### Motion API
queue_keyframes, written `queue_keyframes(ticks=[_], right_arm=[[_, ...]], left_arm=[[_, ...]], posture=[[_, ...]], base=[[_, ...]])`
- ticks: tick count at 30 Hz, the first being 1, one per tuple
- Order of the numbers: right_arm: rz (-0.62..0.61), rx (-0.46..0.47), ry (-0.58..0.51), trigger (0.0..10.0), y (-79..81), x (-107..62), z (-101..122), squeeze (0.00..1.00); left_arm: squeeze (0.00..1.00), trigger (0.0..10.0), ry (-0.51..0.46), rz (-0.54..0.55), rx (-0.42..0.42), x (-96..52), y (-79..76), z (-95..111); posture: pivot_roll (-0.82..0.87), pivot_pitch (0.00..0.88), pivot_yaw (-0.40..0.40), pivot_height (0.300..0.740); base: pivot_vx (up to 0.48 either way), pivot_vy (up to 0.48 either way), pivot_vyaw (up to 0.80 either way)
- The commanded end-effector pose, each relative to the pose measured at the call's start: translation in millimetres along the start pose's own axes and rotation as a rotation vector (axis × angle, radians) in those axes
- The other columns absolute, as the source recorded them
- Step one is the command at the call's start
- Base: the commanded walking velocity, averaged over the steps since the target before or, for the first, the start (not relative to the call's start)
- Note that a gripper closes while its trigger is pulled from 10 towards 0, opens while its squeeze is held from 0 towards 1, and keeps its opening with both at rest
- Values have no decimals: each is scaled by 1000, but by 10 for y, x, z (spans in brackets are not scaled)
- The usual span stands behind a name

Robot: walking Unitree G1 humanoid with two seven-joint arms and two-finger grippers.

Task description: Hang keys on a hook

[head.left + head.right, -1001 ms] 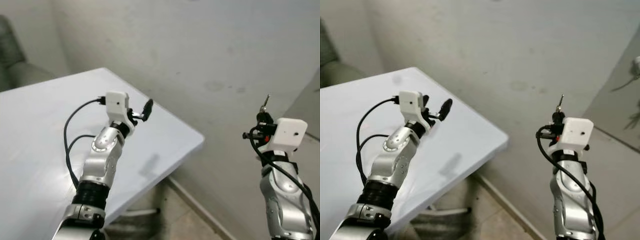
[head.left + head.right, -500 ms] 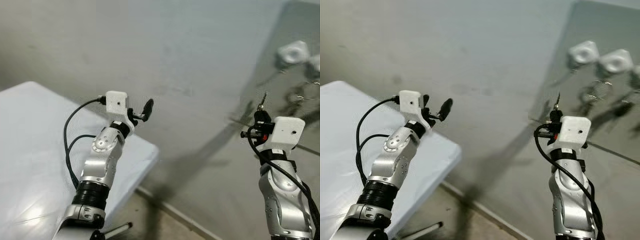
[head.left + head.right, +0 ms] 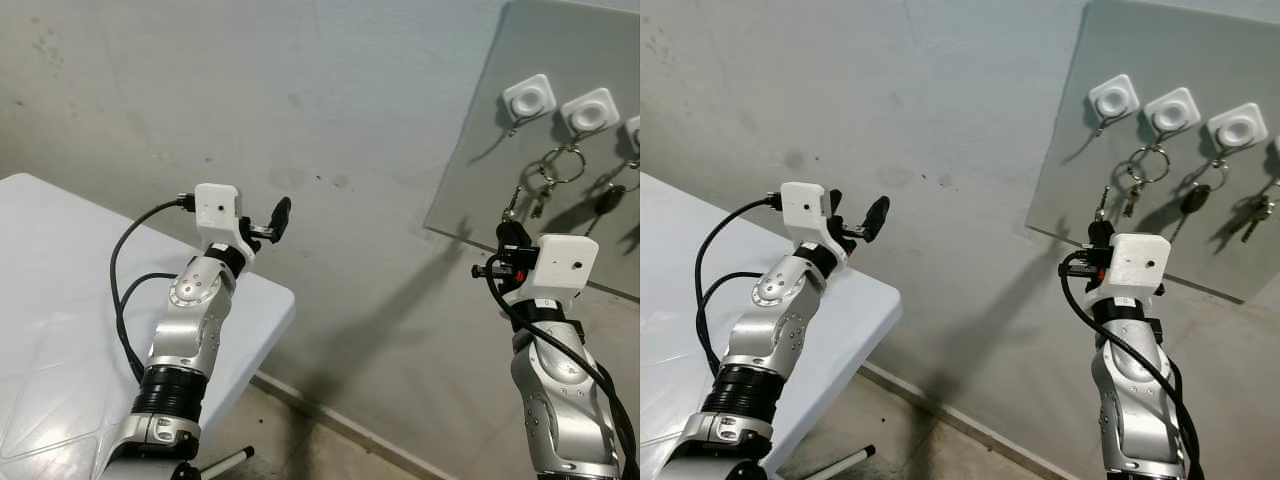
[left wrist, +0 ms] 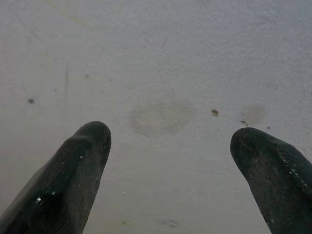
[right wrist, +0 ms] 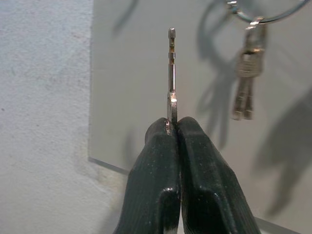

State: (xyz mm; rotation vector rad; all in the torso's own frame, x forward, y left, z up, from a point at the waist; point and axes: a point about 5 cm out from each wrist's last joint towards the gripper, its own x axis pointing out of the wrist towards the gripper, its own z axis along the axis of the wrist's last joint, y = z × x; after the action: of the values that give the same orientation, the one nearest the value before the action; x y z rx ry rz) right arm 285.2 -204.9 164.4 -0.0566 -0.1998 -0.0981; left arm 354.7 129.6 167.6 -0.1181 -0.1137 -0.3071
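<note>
Key [image 5: 171,73] upright — tip toward board [image 3: 1200,200], right tool [image 5: 176,127] clamped

Table [image 3: 60,330] left, hook board [image 3: 1200,190] right (on wall [image 3: 330,110])

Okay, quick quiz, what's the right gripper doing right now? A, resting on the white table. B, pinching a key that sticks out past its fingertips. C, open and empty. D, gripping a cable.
B: the right gripper has its fingers pressed together on a key, whose blade sticks out toward the hook board.
</note>
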Motion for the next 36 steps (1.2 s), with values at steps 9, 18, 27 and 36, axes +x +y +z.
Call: queue_keyframes(ticks=[9, 18, 27, 36], right_arm=[[71, 20, -63, 10000, 54, 19, 148, 0], [90, 65, -201, 10000, 87, 12, 408, 0], [75, 72, -256, 10000, 51, 21, 527, 0], [66, 79, -309, 10000, 41, 104, 657, 0]], left_arm=[[0, 10000, -72, -271, 195, 50, -570, 158], [0, 10000, -135, -419, 252, 33, -905, 277], [0, 10000, -188, -458, 246, 54, -955, 460], [0, 10000, -225, -501, 220, 75, -1110, 571]], posture=[[-19, 0, -42, 740], [-24, 0, -35, 740], [-29, 0, -27, 740], [-22, 0, -36, 740]], base=[[0, 0, 0], [0, 0, 0], [0, 0, 0], [0, 0, 0]])
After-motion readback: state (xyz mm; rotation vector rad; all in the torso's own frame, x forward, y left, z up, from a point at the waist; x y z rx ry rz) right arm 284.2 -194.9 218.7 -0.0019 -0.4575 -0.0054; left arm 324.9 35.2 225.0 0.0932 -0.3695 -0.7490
